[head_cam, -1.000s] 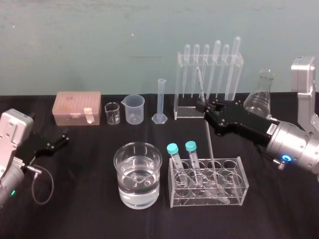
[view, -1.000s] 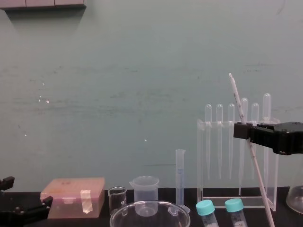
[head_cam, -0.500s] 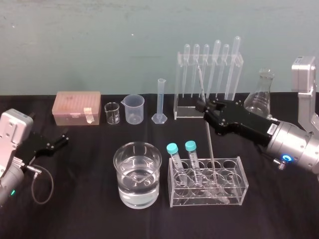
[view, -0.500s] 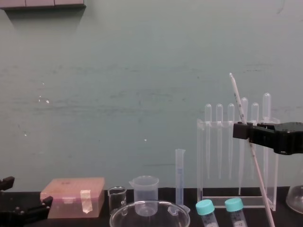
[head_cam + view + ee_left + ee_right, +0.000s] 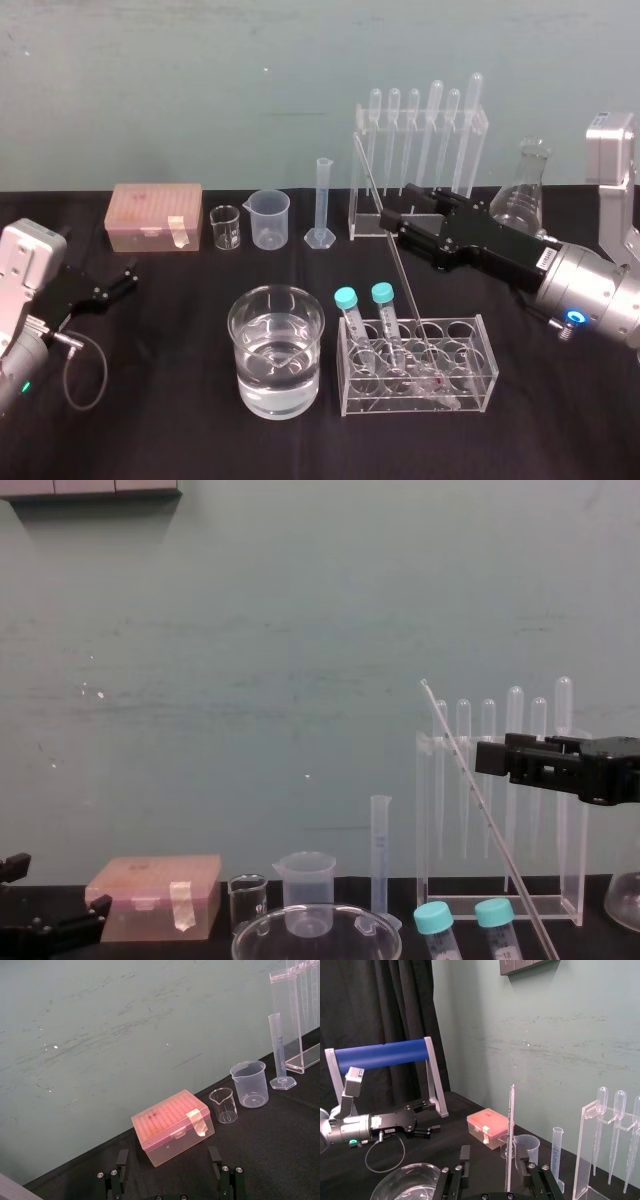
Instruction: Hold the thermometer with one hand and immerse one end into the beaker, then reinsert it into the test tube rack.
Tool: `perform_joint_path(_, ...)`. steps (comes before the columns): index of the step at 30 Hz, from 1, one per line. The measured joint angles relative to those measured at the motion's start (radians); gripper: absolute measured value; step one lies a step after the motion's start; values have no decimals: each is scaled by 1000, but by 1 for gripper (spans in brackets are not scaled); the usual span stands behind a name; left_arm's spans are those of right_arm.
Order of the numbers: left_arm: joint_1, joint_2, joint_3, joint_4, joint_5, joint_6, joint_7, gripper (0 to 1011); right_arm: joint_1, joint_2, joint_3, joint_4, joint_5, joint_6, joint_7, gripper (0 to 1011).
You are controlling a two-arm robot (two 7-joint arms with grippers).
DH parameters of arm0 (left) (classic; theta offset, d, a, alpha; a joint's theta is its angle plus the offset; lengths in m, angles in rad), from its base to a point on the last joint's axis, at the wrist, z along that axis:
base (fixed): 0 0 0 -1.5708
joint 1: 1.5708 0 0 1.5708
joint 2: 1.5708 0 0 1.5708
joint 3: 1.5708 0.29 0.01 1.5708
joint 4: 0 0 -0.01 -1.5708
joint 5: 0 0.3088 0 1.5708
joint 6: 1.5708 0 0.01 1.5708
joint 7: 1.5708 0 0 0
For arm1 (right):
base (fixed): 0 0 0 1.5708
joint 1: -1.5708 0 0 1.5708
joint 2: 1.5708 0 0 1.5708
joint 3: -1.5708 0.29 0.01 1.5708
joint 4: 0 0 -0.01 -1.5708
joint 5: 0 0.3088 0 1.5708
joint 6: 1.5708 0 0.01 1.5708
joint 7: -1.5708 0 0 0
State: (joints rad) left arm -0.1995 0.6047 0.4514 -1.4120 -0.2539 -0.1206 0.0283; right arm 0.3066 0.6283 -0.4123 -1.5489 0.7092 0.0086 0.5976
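Brightness: even and moderate, diffuse, with no hard-edged shadows.
Wall (image 5: 200,90): flatly lit, pale scuffs and a few small bright specks catching light.
Counter (image 5: 160,420): matte black cloth, dark, shadows lost in it.
Glare: soft highlights on beaker (image 5: 276,350) rim and water.

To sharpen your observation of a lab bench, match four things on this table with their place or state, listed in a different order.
1 thermometer
2 beaker
3 right gripper
4 left gripper

A part-filled with clear liquid
B open, thermometer just beyond its fingertips
C parked at the table's left side
D tilted, lower end in the test tube rack

Pairs: 1-D, 2-A, 3-B, 4-C
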Motion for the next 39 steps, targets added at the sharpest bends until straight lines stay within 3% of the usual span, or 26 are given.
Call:
perform_joint_path(10,0,0,0,0,0,0,0,1008,-11,-4,15,-5,4,-9,-19,875)
perform_joint_path(14,0,0,0,0,0,0,0,1008,-53,-14,70,-17,-10,-24,-127,968)
perform_joint_path(15,0,0,0,0,0,0,0,1008,-72,-16,91,-21,-36,-29,-193,984)
perform_joint_path(16,0,0,0,0,0,0,0,1008,-72,-16,91,-21,-36,-29,-193,1002)
perform_joint_path(18,0,0,0,0,0,0,0,1008,-110,-21,121,-24,-105,-9,-346,1000)
perform_joint_path(19,0,0,0,0,0,0,0,1008,-110,-21,121,-24,-105,-9,-346,1000)
perform_joint_path(21,0,0,0,0,0,0,0,1008,-133,-23,121,-14,-182,38,-461,1000)
perform_joint_path(24,0,0,0,0,0,0,0,1008,-143,-23,100,9,-250,74,-520,1000)
perform_joint_path(30,0,0,0,0,0,0,0,1008,-146,-34,72,53,-311,114,-547,1000)
perform_joint_path(39,0,0,0,0,0,0,0,1008,-146,-33,74,50,-309,113,-547,1000)
